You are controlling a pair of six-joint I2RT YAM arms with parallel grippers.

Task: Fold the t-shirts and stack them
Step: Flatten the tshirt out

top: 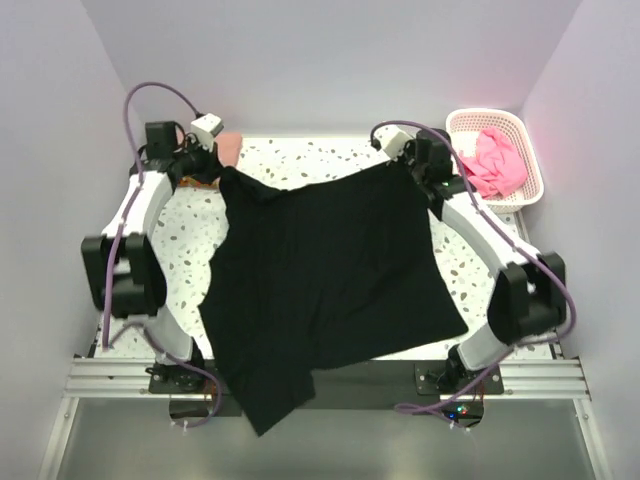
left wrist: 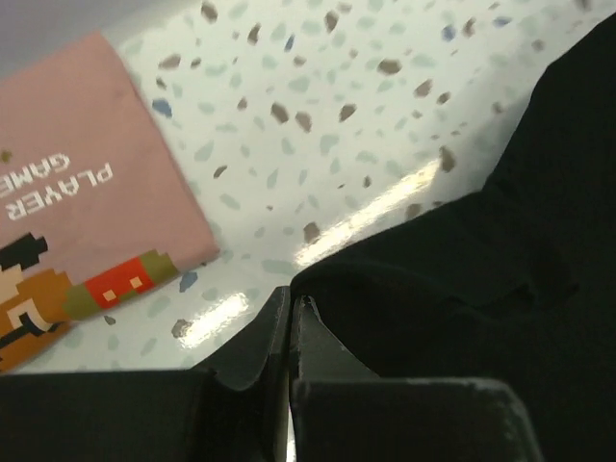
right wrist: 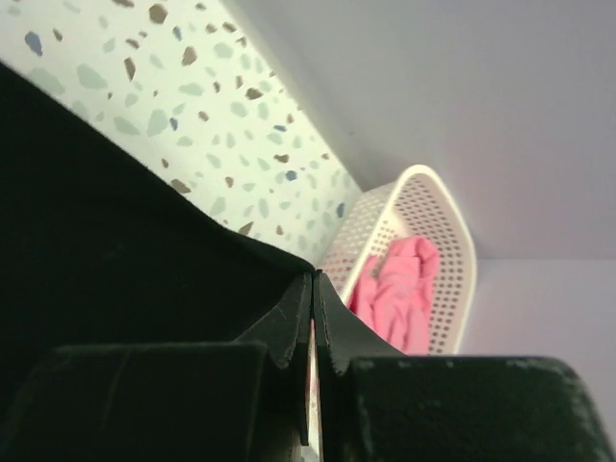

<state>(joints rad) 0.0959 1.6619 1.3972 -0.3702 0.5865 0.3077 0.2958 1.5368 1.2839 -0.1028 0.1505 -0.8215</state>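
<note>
Both arms reach forward from their bases at the near edge, elbows bowed outward and wrists brought in over the far side of the white speckled table (top: pixel 190 250). The left gripper (top: pixel 218 170) is at the far-left corner of a plain black t-shirt of soft cloth (top: pixel 330 280), and the right gripper (top: pixel 418 168) is at its far-right corner.

In the left wrist view the fingers (left wrist: pixel 274 332) are pressed together, with the edge of the black cloth pinched at their tips. The right wrist view shows the same: fingers (right wrist: pixel 289 322) closed tight on a black fold.

The black t-shirt is held up, spread over the middle of the table between the arms. Its far edge runs from one gripper to the other, and its near end hangs over the near table edge.

A folded salmon-pink t-shirt with brown cartoon print and white lettering (left wrist: pixel 87 192) lies flat just beyond the left gripper. A crumpled bright pink t-shirt (top: pixel 497 165) sits in the white plastic lattice basket (top: pixel 470 115) at the far right corner.
</note>
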